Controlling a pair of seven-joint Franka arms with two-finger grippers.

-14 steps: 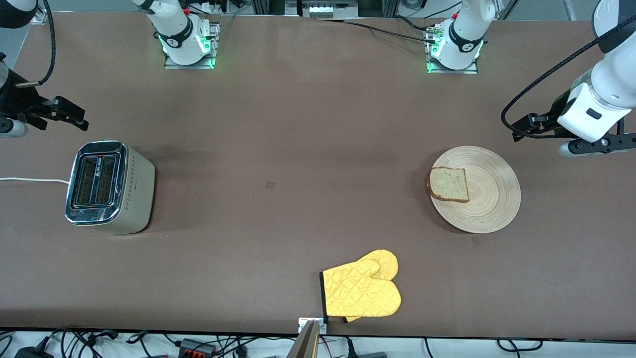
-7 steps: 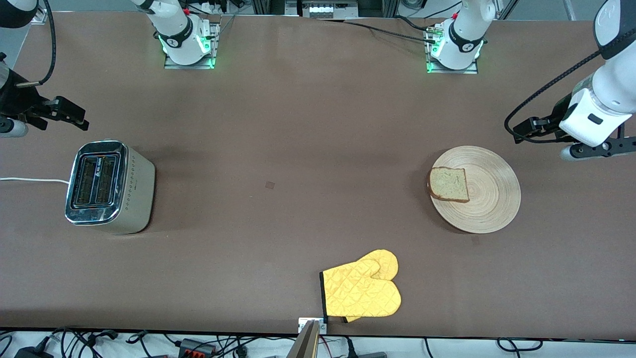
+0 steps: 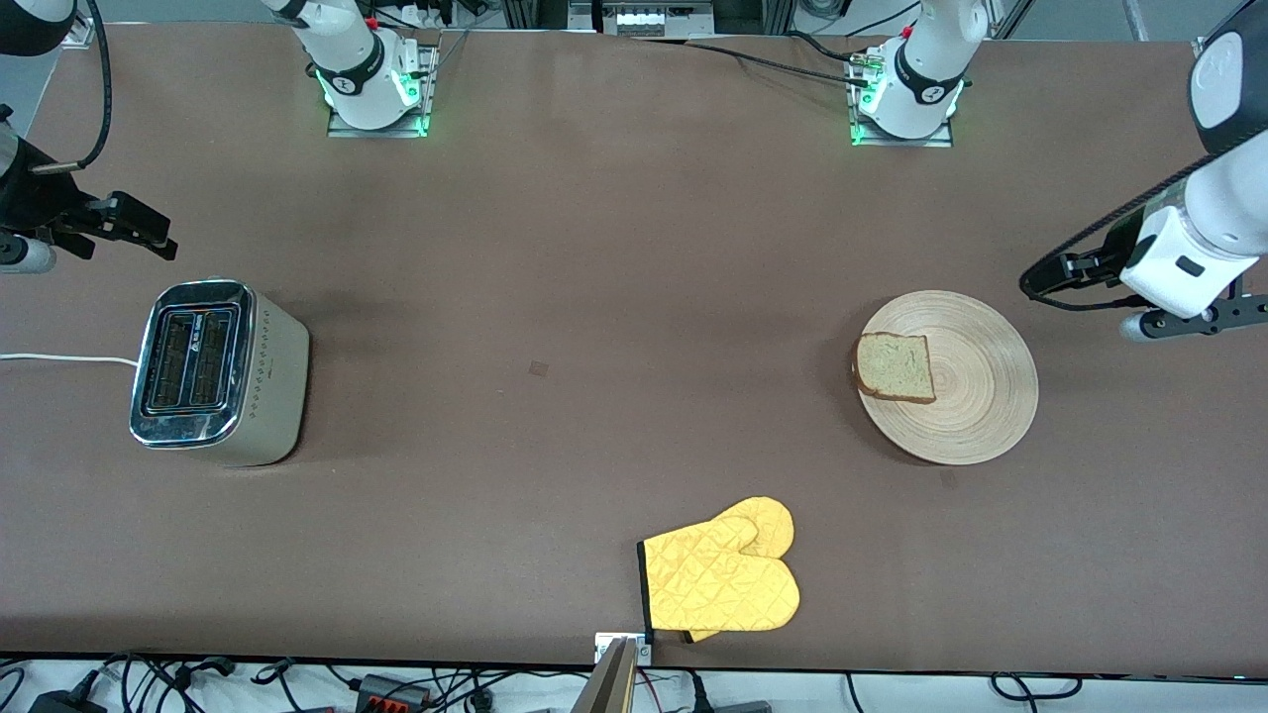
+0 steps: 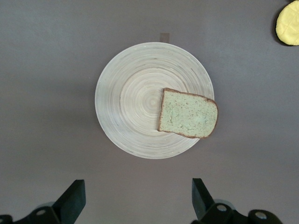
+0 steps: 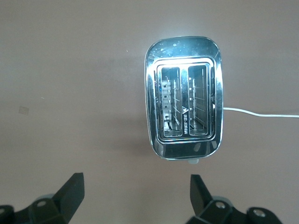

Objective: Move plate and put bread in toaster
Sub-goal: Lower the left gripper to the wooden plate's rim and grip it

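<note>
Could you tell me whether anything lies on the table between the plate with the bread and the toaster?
Nothing visible does. The table between the plate, carrying the bread, and the toaster is bare; the yellow oven mitt lies nearer the front camera, off that line.

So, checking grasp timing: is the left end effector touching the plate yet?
Apart. The left wrist view shows bare table between the open left end effector and the plate.

mitt (image 4: pixel 288 23): cut by edge | cord (image 3: pixel 59 358): runs off frame | right tool (image 3: pixel 20 233): partly cropped
</note>
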